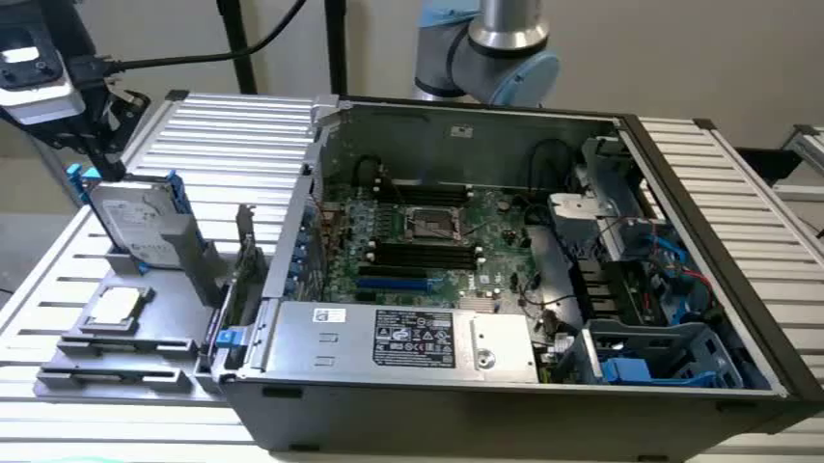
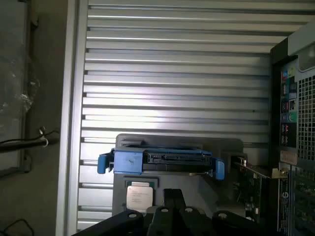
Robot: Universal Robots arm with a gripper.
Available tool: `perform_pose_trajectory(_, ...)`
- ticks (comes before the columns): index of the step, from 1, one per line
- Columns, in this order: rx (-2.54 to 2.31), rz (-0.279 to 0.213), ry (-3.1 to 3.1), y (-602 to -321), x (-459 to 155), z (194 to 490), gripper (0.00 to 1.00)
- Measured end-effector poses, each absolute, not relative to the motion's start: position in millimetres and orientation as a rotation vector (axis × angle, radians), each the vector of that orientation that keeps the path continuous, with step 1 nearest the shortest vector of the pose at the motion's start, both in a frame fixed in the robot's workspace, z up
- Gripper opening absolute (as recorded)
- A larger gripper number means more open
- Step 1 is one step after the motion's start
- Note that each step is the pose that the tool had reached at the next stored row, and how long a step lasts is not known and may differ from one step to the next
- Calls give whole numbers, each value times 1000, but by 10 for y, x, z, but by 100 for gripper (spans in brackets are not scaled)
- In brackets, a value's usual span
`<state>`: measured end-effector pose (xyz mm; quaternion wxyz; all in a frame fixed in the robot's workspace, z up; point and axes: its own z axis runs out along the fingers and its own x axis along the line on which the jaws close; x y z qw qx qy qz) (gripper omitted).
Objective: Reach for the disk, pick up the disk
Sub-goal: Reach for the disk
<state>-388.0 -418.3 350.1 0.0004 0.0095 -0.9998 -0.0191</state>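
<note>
Disk (image 1: 135, 224) stands on edge in the grey rack (image 1: 123, 371), on the exterior view's left of the case (image 1: 515, 415), top edge free for a grab from above; gripper (image 1: 103, 159) hangs just over that edge. Its fingers are pressed together; disk not lifted yet.
</note>
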Motion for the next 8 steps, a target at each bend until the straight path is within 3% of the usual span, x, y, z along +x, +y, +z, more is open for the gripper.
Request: perform_pose_trajectory(8,30,-60,-3140,-4183,-3880,3501,11)
